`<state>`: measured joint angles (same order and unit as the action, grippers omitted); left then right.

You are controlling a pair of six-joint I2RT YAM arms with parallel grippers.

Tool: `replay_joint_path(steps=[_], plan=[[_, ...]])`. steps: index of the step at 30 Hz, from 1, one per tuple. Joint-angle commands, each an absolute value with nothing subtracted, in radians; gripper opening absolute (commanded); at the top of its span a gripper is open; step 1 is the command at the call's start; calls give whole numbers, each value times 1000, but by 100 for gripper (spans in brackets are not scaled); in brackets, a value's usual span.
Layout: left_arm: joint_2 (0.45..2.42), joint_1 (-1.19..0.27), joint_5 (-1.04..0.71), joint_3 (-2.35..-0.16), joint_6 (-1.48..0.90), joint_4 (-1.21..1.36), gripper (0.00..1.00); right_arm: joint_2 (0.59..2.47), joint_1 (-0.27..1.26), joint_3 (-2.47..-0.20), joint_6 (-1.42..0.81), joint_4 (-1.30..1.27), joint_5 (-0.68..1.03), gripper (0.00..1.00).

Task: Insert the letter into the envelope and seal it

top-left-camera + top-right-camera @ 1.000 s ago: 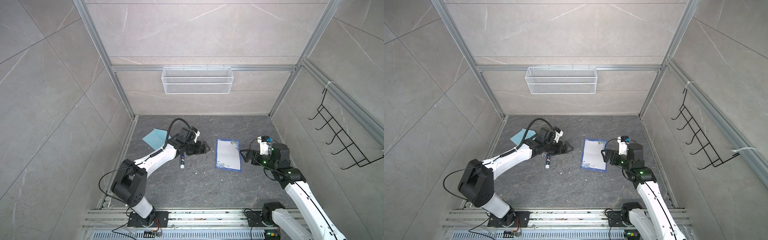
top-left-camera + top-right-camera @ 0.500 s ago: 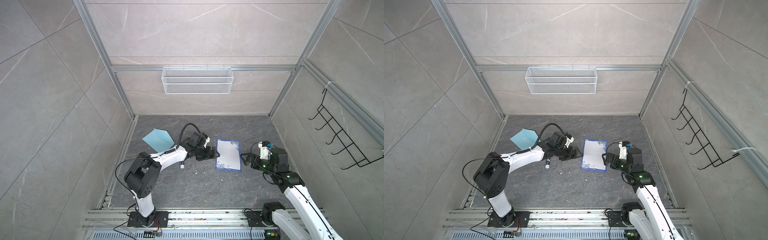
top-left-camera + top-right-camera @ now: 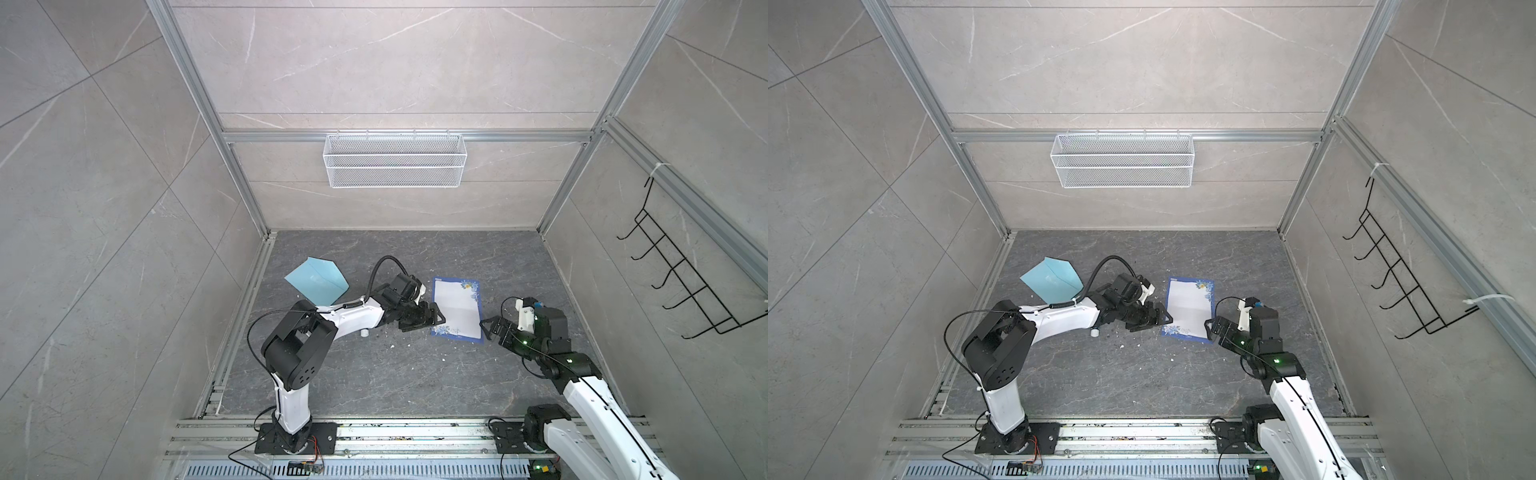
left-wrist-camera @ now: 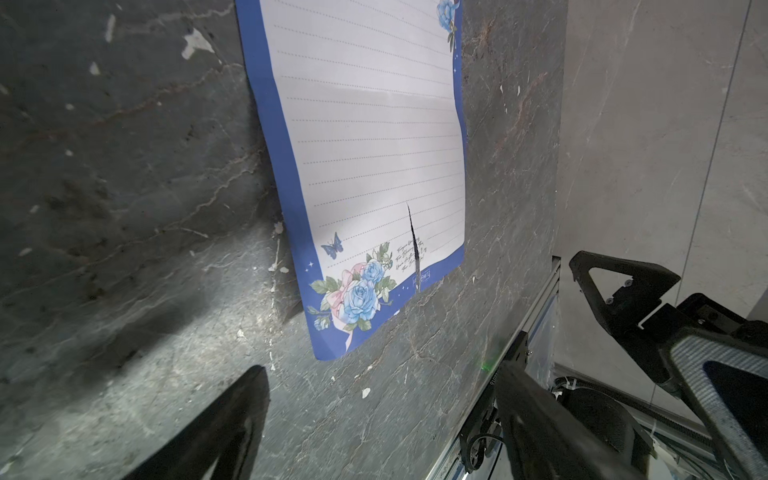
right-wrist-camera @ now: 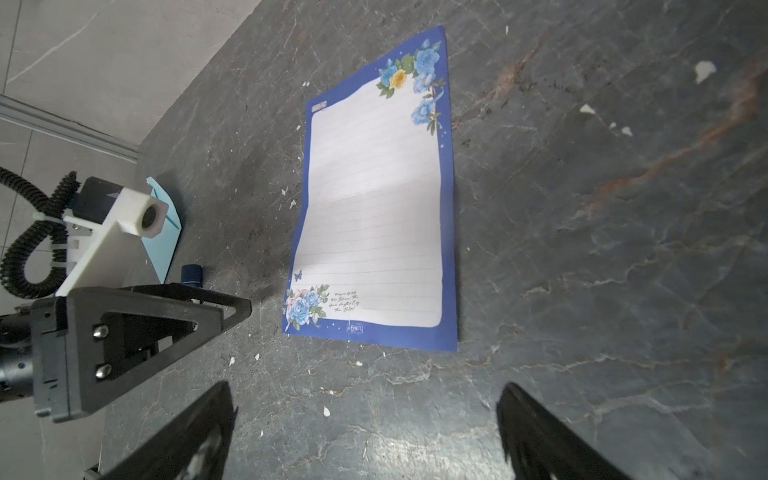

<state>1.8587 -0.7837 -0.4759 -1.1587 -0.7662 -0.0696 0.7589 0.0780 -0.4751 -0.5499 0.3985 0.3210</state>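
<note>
Both jaws gape wide, holding nothing: the left gripper [image 3: 432, 322] hovers just beside the letter [image 3: 457, 309], and the right gripper [image 3: 488, 331] by its near corner. That sheet lies flat on the dark stone-look floor [image 3: 374, 374], well apart from the envelope [image 3: 318, 280] near the left wall. I'd say nothing's done yet; inserting and sealing are left. Paper scraps litter the floor, and a wire basket [image 3: 395, 160] hangs on the back wall.
</note>
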Motion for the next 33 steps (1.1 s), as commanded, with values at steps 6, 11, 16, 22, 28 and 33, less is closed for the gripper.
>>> replay_joint_path(steps=[6, 11, 16, 22, 28, 33], plan=[[1907, -793, -452, -1135, -805, 39, 87, 836, 77, -427, -613, 314, 318, 99], [1914, -793, -440, -1117, -803, 59, 87, 921, 76, -416, -620, 248, 314, 99], [1927, -793, -433, -1105, -802, 75, 87, 998, 73, -413, -635, 174, 338, 99], [1954, -792, -448, -1106, -808, 107, 86, 1102, 52, -408, -635, 71, 392, 99], [1989, -792, -471, -1120, -831, 153, 85, 1222, 4, -408, -641, -20, 449, 99], [2004, -791, -472, -1126, -837, 160, 83, 1303, -12, -409, -651, -95, 495, 99]])
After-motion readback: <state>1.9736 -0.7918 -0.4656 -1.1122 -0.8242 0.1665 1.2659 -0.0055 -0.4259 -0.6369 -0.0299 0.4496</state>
